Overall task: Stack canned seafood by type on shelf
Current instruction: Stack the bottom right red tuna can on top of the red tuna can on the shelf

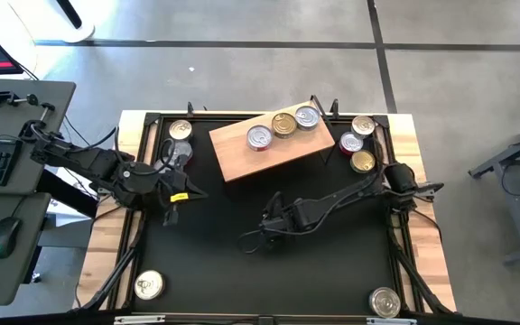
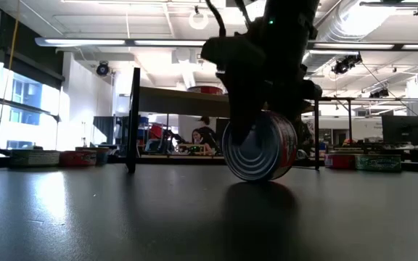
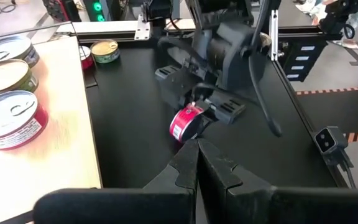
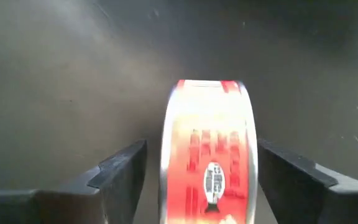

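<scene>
Red-labelled tin [image 4: 207, 152] on edge sits between the right gripper's [image 4: 204, 174] wide-spread fingers, seemingly ungripped.

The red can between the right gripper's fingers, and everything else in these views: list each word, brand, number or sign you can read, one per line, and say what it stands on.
Red can, standing on edge between the right gripper fingers: label print and a small dark oval mark, too blurred to read.
Cans on the shelf: side labels too small to read.
No legible text anywhere.
</scene>
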### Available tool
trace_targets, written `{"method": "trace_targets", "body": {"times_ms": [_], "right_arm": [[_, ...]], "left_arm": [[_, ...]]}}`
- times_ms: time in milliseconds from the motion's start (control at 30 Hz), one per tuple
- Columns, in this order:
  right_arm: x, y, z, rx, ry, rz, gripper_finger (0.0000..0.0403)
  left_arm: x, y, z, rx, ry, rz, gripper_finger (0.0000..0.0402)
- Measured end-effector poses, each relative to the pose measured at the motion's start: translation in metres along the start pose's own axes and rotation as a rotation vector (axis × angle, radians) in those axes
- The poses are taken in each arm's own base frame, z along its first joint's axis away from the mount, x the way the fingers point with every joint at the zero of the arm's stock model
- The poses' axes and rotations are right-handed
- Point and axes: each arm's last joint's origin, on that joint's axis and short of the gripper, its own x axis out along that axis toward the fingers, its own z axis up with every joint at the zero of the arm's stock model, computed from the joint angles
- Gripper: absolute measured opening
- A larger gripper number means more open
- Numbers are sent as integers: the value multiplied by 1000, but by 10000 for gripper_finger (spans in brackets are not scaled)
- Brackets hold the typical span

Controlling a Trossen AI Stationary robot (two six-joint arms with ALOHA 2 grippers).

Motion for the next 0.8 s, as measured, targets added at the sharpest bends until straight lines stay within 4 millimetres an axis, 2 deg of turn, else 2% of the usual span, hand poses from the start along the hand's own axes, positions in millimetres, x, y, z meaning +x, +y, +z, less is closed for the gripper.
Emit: {"method": "trace_targets", "body": {"times_ms": [67, 133, 200, 267, 300, 367, 467, 633, 733, 800], "right_arm": [[1, 0, 0, 5, 2, -2, 268], [0, -1, 1, 6, 2, -2, 241], [-6, -1, 3, -4, 11, -15, 192], [-17, 1, 7, -40, 23, -11, 126], [-23, 2, 9, -70, 27, -9, 110], [-41, 5, 15, -133, 18, 13, 112], [-80, 6, 28, -213, -51, 36, 112], [-147, -4, 64, -437, -286, -90, 112], [-167, -17, 92, -586, -394, -182, 112], [-171, -29, 110, -692, -411, -245, 112]], "left_arm": [[0, 0, 0, -1, -4, -1, 0], [0, 0, 1, -3, -12, 2, 0], [0, 0, 3, -7, -28, 20, 0], [0, 1, 3, -9, -38, 46, 0], [-1, 2, 3, -7, -41, 59, 0], [-2, 3, 4, -4, -50, 83, 0], [-2, 4, 4, -6, -57, 120, 0], [-1, 4, 7, -43, -90, 162, 0], [2, 1, 13, -68, -137, 144, 0], [4, -6, 18, -81, -187, 84, 0]]}}
